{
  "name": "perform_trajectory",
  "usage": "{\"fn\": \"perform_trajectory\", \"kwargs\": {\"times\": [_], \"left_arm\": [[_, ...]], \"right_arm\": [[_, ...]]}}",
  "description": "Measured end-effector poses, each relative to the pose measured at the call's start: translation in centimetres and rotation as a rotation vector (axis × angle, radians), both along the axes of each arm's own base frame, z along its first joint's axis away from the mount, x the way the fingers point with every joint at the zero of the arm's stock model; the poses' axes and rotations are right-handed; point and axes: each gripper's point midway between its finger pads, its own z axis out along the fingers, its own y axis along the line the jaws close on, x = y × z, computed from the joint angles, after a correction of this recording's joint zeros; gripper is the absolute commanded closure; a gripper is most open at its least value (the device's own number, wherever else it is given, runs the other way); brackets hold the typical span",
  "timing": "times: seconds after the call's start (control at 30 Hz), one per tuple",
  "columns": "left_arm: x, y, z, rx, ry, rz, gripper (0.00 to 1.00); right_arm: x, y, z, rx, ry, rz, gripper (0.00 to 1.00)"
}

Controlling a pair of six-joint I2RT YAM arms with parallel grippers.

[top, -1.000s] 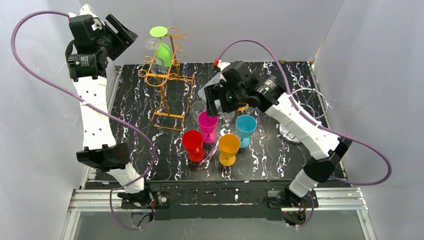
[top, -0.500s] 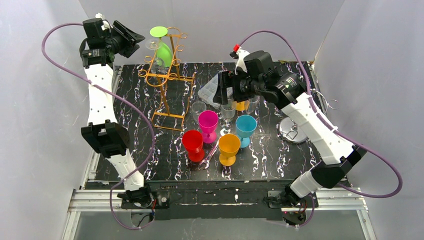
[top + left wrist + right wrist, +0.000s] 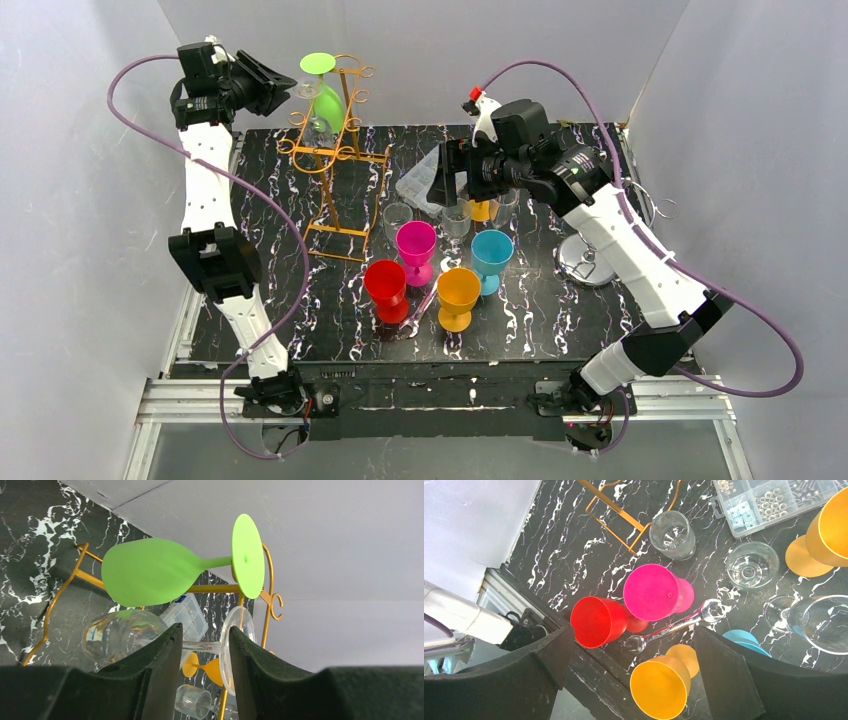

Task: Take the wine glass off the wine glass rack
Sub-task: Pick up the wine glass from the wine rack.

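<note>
The gold wire wine glass rack stands at the back left of the black marbled table. A clear wine glass and a green wine glass hang upside down from its top. My left gripper is at the rack's top left. In the left wrist view the clear glass's stem crosses the gap of that gripper; its foot lies against the right finger, its bowl by the left one. The jaws are narrow but apart. My right gripper hangs open above the cups.
Red, pink, orange and blue goblets stand mid-table with a wrench among them. Clear tumblers and a parts box sit behind them. A chrome wire stand is at the right.
My left arm has moved down and right to the rack's top, and its jaws have narrowed beside the clear glass's foot. The right arm rose, then held still.
</note>
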Motion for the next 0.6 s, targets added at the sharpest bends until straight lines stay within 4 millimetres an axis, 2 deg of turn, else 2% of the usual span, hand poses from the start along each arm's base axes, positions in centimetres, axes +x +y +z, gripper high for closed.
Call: {"fn": "perform_trajectory", "kwargs": {"times": [0.23,0.4,0.6], "left_arm": [[0.1,-0.6,0.9,-0.036,-0.024,-0.025,0.68],[0.0,-1.0,1.3,-0.062,-0.031,-0.039,0.74],[0.0,-1.3,1.7,-0.08,-0.043,-0.054,0.76]], "right_arm": [[0.2,0.1,0.0,0.008,-0.003,0.0,0.02],[0.3,0.0,-0.2,0.007,0.004,-0.002,0.02],[0.4,0.0,-0.3,0.008,0.006,-0.004,0.02]]}}
